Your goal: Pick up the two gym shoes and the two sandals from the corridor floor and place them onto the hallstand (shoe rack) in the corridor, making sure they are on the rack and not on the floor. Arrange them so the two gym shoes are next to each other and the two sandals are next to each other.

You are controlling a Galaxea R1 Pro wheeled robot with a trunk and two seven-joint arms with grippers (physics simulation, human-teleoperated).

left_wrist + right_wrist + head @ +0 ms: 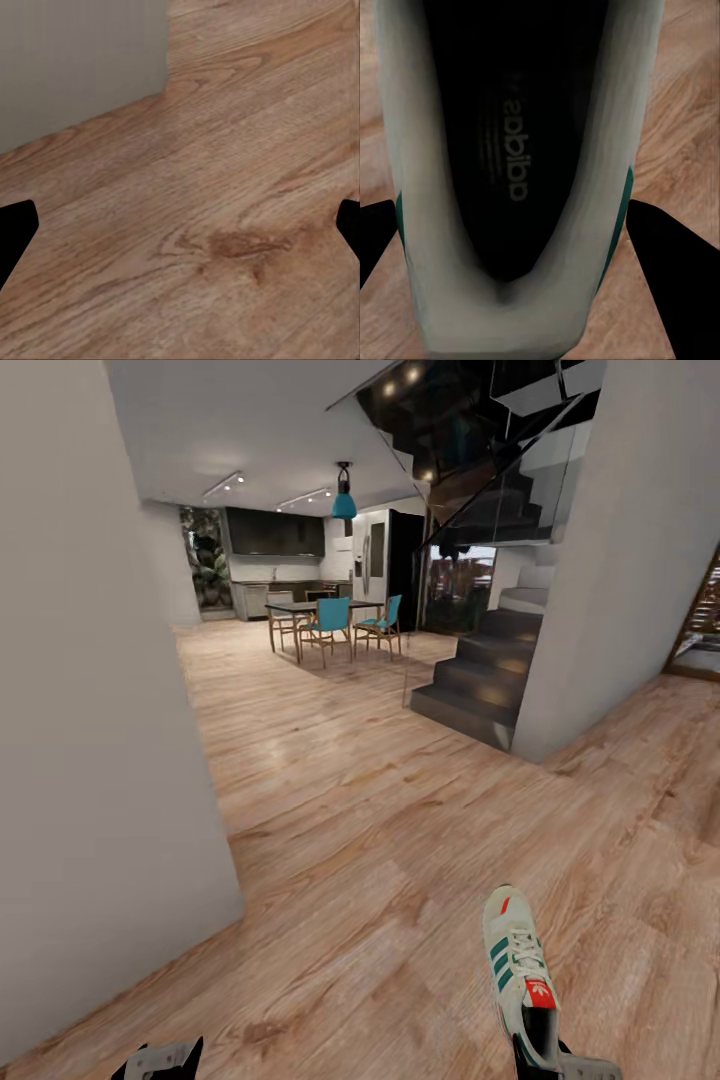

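In the head view, 1 gym shoe (517,977) sticks out in front of the right gripper (545,1060), which grips its heel end, toe pointing away over the wood floor (380,840). The left gripper (160,1060) hangs low beside a grey wall (90,710) (far ahead are a table and blue chairs (330,622) and dark stairs (480,670)). In the left wrist view, the left gripper (180,225) is spread wide with only bare floor (210,225) between its fingers. In the right wrist view, the right gripper (521,240) has its 2 dark fingers (667,255) pressed on both sides of the shoe (420,187), whose dark inside faces the camera.
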